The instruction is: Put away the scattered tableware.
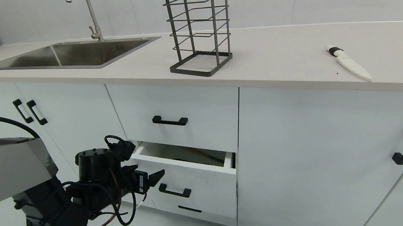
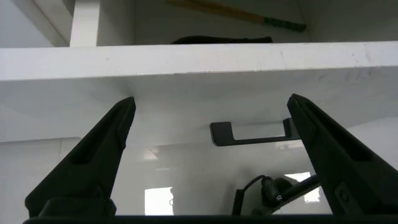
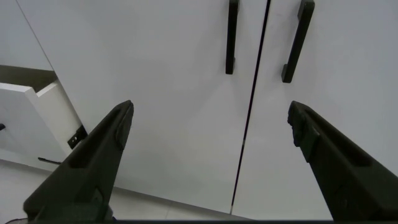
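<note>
A white knife lies flat on the pale countertop, near its front edge and well apart from the wire rack and the sink. It looks light, stiff and smooth, the blade possibly brittle ceramic, so the handle by the black band is the safest hold. The left gripper hangs wide open before the partly open lower drawer. The right gripper gapes wide at closed cabinet doors.

One knife, one wire rack, one sink, one open drawer.
</note>
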You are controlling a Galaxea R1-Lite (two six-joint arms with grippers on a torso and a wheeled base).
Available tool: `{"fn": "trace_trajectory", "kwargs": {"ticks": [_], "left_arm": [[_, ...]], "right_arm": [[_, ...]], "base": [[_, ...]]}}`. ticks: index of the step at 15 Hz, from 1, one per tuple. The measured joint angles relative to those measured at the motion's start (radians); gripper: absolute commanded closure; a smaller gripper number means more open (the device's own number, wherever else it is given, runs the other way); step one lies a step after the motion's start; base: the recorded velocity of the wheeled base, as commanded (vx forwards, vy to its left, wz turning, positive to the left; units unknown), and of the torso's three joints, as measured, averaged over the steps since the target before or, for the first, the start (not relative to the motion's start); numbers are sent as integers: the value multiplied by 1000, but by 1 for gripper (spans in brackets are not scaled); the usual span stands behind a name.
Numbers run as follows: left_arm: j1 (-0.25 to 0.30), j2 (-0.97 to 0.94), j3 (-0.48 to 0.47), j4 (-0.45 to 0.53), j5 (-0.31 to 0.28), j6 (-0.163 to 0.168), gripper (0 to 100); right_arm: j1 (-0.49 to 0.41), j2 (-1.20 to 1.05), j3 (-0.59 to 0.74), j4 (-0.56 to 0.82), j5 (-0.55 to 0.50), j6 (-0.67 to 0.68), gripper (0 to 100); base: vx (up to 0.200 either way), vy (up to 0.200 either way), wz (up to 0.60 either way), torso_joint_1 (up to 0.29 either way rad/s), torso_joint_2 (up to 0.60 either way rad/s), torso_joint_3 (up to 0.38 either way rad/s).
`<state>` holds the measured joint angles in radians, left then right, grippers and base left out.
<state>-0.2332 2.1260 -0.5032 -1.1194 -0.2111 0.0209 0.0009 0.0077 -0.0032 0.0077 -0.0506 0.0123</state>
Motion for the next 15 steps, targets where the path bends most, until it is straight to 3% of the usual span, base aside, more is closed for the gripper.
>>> {"fn": "trace_trajectory", "kwargs": {"ticks": [10, 15], "left_arm": [[-4, 109, -171, -39, -1, 1, 0], [-10, 109, -137, -68, 5, 1, 0]], "right_arm": [[1, 0, 0, 0, 0, 0, 0], [0, 0, 0, 0, 0, 0, 0]], "base": [[0, 0, 0, 0, 0, 0], [0, 0, 0, 0, 0, 0]]}}
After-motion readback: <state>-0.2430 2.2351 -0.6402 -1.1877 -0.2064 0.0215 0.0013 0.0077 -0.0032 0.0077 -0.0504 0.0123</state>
